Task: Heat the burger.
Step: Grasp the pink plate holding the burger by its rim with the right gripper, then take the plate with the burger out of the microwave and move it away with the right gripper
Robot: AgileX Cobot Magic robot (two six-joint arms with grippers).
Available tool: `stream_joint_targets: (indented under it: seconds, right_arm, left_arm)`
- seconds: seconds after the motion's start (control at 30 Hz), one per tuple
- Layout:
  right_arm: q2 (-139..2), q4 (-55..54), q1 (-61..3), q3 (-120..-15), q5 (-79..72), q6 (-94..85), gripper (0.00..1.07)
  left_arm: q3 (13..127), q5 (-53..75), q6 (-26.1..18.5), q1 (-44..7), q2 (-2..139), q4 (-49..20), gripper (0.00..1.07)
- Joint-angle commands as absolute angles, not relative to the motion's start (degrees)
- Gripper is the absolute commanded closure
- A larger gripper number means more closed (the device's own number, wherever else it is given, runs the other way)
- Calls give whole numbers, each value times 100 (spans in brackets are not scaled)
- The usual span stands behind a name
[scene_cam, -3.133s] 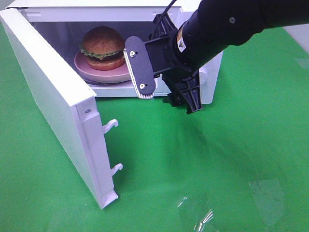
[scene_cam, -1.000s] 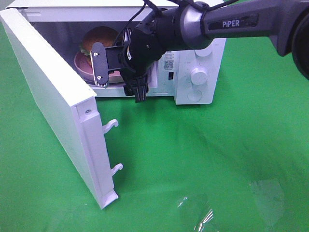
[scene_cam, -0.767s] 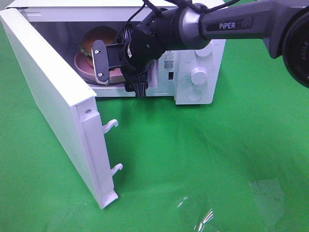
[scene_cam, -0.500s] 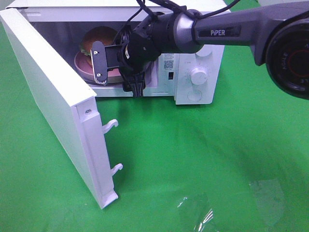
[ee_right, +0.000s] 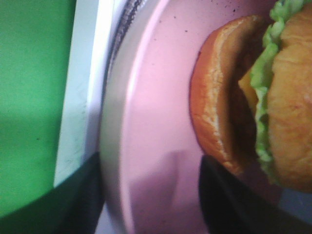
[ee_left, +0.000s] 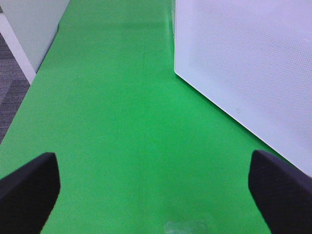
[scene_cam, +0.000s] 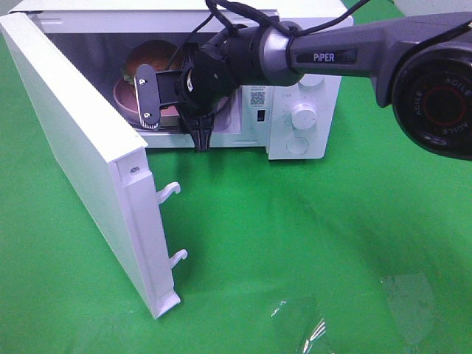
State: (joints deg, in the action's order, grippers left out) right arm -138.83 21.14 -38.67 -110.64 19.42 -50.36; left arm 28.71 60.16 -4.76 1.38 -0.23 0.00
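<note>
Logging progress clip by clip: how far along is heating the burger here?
Done: the small brown-bunned burger sits on its round pink speckled plate inside the white microwave. In hand: the right pincer straddles the plate's rim, jaws apart. Remaining: the white door stands open, so closing and starting remain, if heating hasn't already happened. The left pincer hangs open, empty.

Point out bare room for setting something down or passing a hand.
Free: the green mat right of the open door and in front of the microwave; also the strip beneath the left gripper. Crowded: the cavity mouth, where the right gripper straddles the plate.
</note>
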Motion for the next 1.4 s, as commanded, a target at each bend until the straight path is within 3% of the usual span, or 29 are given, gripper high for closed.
stream_joint_targets:
  seconds: [0.03, 0.07, 0.1, 0.13, 0.17, 0.2, 0.23, 0.93, 1.4]
  right_arm:
    - [-13940, 2023, -3845, -11110, 1891, -5008, 75]
    - [-13940, 2023, -3845, -11110, 1891, -5008, 75]
    - [-13940, 1948, -3845, -11110, 1891, -5008, 87]
    - [-13940, 1948, -3845, -11110, 1891, -5008, 87]
    - [-13940, 1856, -3845, -11110, 1891, -5008, 100]
    - [-13940, 1856, -3845, -11110, 1891, -5008, 100]
    - [-13940, 1805, -3845, -11110, 1891, -5008, 107]
    - [-13596, 1432, -3976, -11035, 2538, -5506, 107]
    - [-12771, 1054, -3959, -9534, 1742, -7082, 107]
  left_arm:
    - [2859, 5976, -481, 115, -138, 0, 9]
    - [2859, 5976, -481, 115, -138, 0, 9]
    - [2859, 5976, -481, 115, -138, 0, 9]
    - [2859, 5976, -481, 115, -138, 0, 9]
    - [2859, 5976, -481, 115, -138, 0, 9]
    - [2859, 5976, -481, 115, -138, 0, 9]
    - [2859, 5976, -481, 115, -138, 0, 9]
    - [2859, 5976, -481, 115, -138, 0, 9]
    - [2859, 5976, -481, 115, -138, 0, 9]
